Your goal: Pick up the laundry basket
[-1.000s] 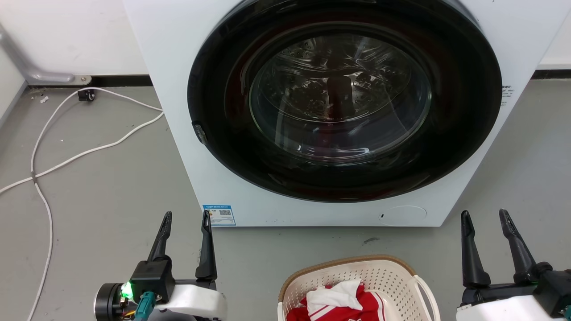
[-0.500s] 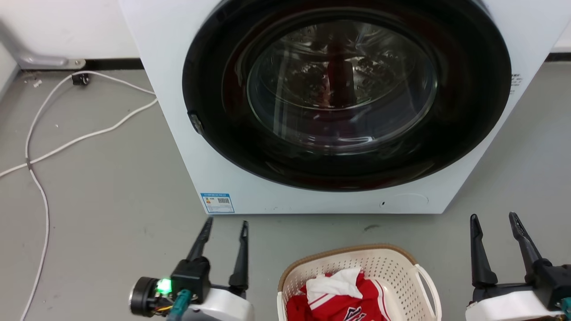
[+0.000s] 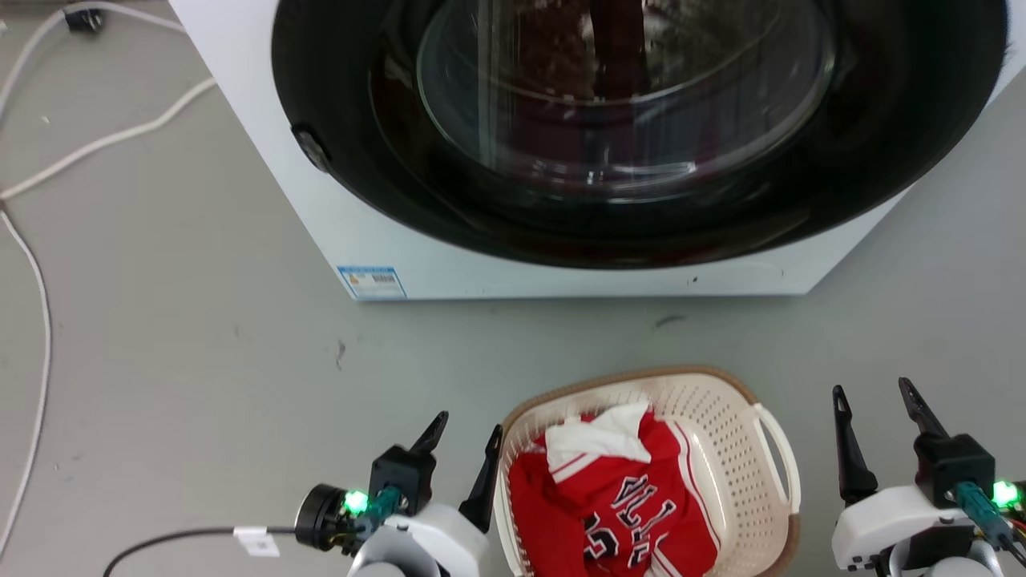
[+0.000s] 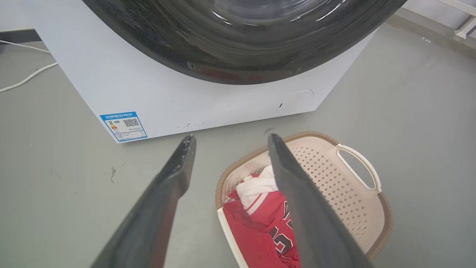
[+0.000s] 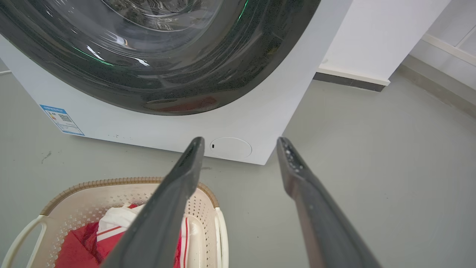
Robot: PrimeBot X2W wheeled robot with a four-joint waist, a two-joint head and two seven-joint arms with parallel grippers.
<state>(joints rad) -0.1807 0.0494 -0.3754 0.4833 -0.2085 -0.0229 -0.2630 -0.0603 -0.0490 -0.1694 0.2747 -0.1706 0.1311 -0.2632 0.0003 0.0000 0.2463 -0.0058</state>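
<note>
The laundry basket (image 3: 721, 433) is cream-white perforated plastic with a brown woven-look rim and a white loop handle (image 3: 781, 461) on its right side. It stands on the grey floor at the bottom centre of the head view, with a red and white jersey (image 3: 617, 497) inside. My left gripper (image 3: 466, 427) is open just left of the basket's left rim. My right gripper (image 3: 874, 393) is open to the right of the handle, apart from it. The left wrist view shows the basket (image 4: 334, 178) down to the right of my fingers, and the right wrist view shows the basket (image 5: 93, 193) at lower left.
A white washing machine (image 3: 385, 232) with a large dark round door (image 3: 641, 120) stands just beyond the basket. White cables (image 3: 32, 264) lie on the floor at far left. Open grey floor lies left of my left arm and right of the machine (image 5: 372, 149).
The head camera has tilted down, so the machine slid up the view and more of the basket shows. My left gripper has moved right, close to the basket's left rim. Both grippers stay open.
</note>
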